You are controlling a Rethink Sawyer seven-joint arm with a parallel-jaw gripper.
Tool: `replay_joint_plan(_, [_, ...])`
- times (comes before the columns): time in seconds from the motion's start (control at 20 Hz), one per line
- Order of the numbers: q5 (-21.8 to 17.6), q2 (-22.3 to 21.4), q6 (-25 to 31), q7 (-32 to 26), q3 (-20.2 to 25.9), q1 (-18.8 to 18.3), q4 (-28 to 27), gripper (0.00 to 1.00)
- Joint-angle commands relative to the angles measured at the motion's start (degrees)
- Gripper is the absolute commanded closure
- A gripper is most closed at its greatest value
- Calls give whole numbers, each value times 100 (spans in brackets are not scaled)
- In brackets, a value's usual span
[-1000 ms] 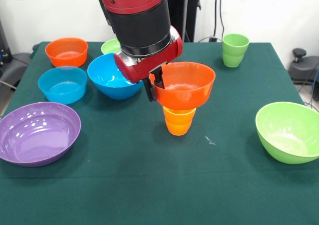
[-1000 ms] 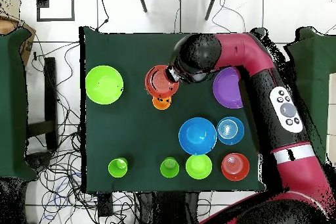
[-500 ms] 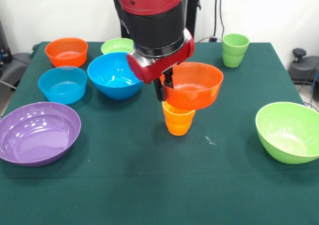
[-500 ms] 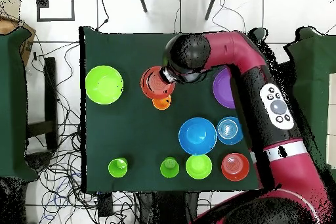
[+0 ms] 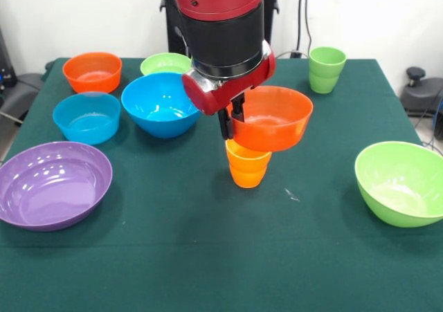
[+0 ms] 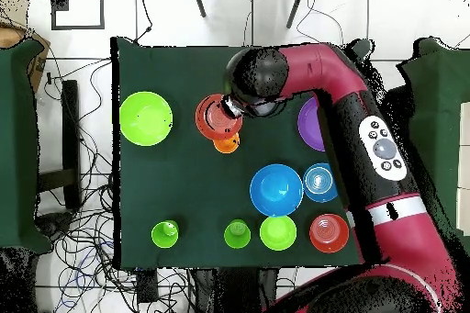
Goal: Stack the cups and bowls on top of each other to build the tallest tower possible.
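Slightly tilted, orange bowl (image 5: 271, 117) opens upward above orange cup (image 5: 248, 165).

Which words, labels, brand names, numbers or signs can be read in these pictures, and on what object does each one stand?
None can be read.
The cups and bowls, such as the orange bowl held by the gripper and the orange cup, are plain.
The button panel on the arm shows round controls, with no legible marks.

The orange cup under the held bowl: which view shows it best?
The front view: the orange cup stands upright, its rim partly behind the held orange bowl. Overhead, only a sliver of the cup peeks out beside the bowl.
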Motion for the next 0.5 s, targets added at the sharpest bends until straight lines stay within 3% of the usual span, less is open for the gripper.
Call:
replay_joint_plan(0.05, [-635, -106, 353, -1529, -482, 188, 184, 100])
replay_joint_plan(0.5, [-777, -42, 523, -1577, -550, 304, 62, 100])
